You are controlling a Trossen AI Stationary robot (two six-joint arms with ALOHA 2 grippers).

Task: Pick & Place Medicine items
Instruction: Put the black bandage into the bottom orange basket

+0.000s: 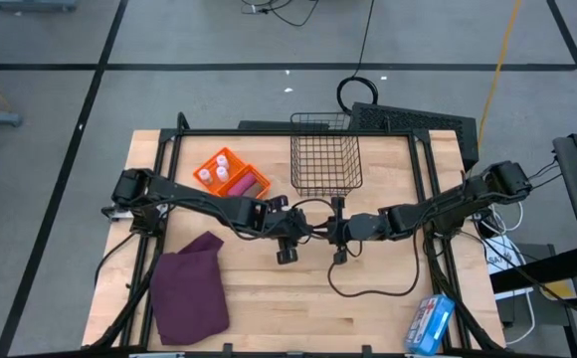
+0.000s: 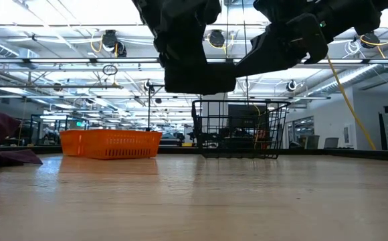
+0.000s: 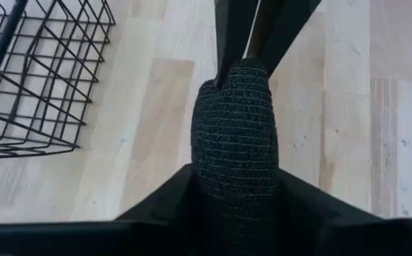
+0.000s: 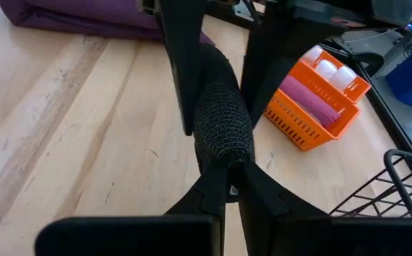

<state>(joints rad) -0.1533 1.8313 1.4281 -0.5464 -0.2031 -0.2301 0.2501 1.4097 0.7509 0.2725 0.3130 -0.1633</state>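
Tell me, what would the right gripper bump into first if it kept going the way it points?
Probably the left gripper, which faces the right gripper closely over the wooden table's middle; their heights are similar.

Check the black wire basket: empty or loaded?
Empty. In the high view only bare wood shows through the black wire basket; the small white bottles sit in the orange plastic tray.

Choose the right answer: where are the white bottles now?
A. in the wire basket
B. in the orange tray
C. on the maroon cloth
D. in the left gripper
B: in the high view the white bottles sit in the orange tray, beside a pink item; the right wrist view shows the same.
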